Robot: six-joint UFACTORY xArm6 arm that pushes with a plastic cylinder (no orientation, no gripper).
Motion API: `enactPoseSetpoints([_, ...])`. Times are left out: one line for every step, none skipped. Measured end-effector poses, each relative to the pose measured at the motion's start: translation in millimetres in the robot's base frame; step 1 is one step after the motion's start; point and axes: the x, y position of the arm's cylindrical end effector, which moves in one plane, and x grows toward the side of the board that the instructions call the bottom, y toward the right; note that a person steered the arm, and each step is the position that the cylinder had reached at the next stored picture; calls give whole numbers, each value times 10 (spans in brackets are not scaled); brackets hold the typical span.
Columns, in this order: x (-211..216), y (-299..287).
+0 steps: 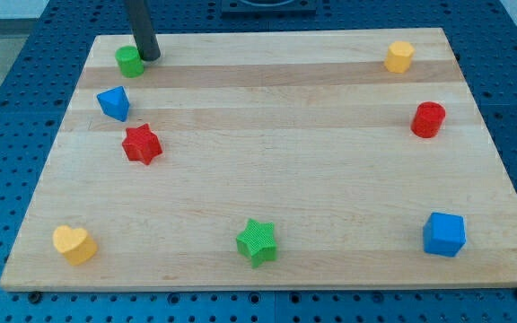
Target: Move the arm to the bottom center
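The rod's tip (149,57) rests at the counter's (267,179) top left, touching the small green block (129,61) on its right side. There is no gripper to judge. The green star (258,242) sits at the bottom center, well apart from the tip.

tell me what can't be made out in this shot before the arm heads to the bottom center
- Rod: its upper part is cut off by the view's top edge; only the lower end shows, my tip.
- Green block: my tip stands right against its right side; touching or a slight gap cannot be told.
- Board: its bottom-right corner is cut off by the view's right edge.
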Motion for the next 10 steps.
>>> enactPoseSetpoints([0, 357])
enactPoseSetpoints([0, 546])
enactPoseSetpoints([12, 537])
enactPoseSetpoints([557, 244])
enactPoseSetpoints([932, -13])
enactPoseSetpoints([935, -18])
enactPoseSetpoints([938, -15])
enactPoseSetpoints([1412, 482])
enactPoseSetpoints([1932, 1112])
enactPoseSetpoints([2661, 1299])
